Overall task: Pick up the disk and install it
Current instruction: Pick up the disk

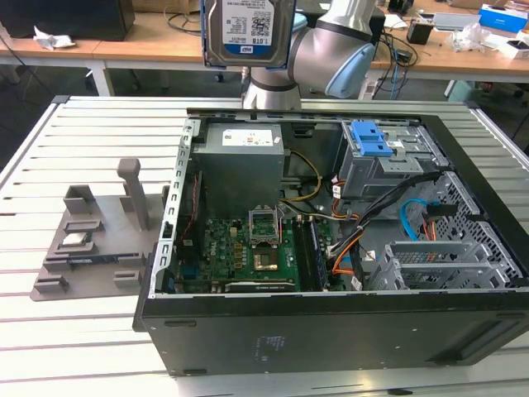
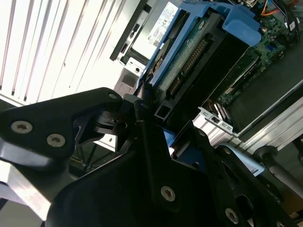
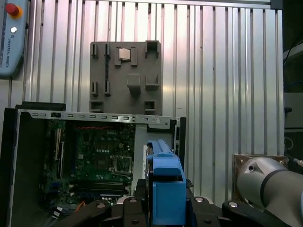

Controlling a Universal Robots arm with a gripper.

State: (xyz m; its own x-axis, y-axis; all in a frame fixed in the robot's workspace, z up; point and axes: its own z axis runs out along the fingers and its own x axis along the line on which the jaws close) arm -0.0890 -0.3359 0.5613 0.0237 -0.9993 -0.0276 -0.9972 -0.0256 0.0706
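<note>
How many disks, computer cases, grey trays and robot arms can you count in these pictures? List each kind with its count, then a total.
Disk: 1
Case: 1
Grey tray: 1
Arm: 1
Total: 4

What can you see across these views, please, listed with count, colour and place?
disk: one, silver in a blue carrier, held in the air
computer case: one, black, open, on the table
motherboard: one, green, inside the case
drive cage: one, grey with a blue latch, inside the case
fixture tray: one, grey, exterior view's left of the case
table: one, silver, slatted, under the case
arm: one, silver and blue, beyond the case
jaws: black, shut on the disk
</note>
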